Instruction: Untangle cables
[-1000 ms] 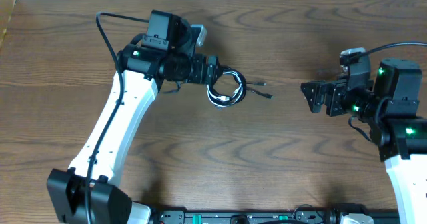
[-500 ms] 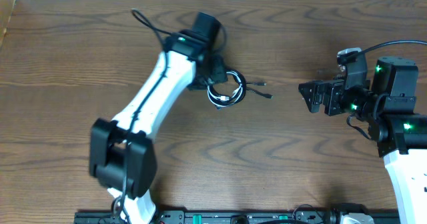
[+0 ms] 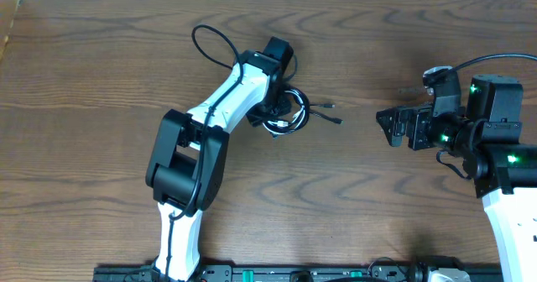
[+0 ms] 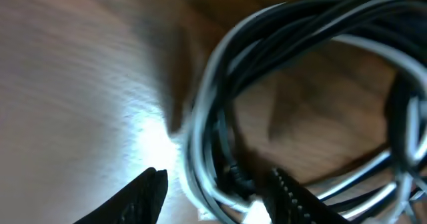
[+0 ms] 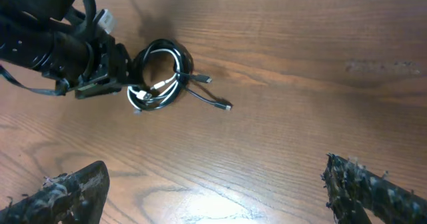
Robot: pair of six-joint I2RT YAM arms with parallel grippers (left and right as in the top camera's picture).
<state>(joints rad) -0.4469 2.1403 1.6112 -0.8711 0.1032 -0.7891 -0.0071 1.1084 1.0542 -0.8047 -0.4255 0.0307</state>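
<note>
The cables [image 3: 292,114] lie on the table as a small coil of white and black strands, with two plug ends [image 3: 334,119] trailing to the right. My left gripper [image 3: 273,114] is down at the coil's left side. In the left wrist view its jaws [image 4: 217,197] straddle the white strands [image 4: 200,151]; the right finger [image 4: 293,197] lies against them and a gap shows beside the left finger [image 4: 143,197]. My right gripper [image 3: 388,124] hovers wide open to the right, well apart from the coil [image 5: 160,74], with nothing between its fingers [image 5: 217,197].
The wooden table [image 3: 101,80] runs to a pale strip along the far edge. The left arm's own thick black cable [image 3: 210,43] loops up behind its wrist. A dark equipment rail [image 3: 319,274] lines the near edge.
The left arm has swung its elbow to the right and lowered onto the coil, and its jaws have narrowed around the strands. The coil and the right arm have hardly moved.
</note>
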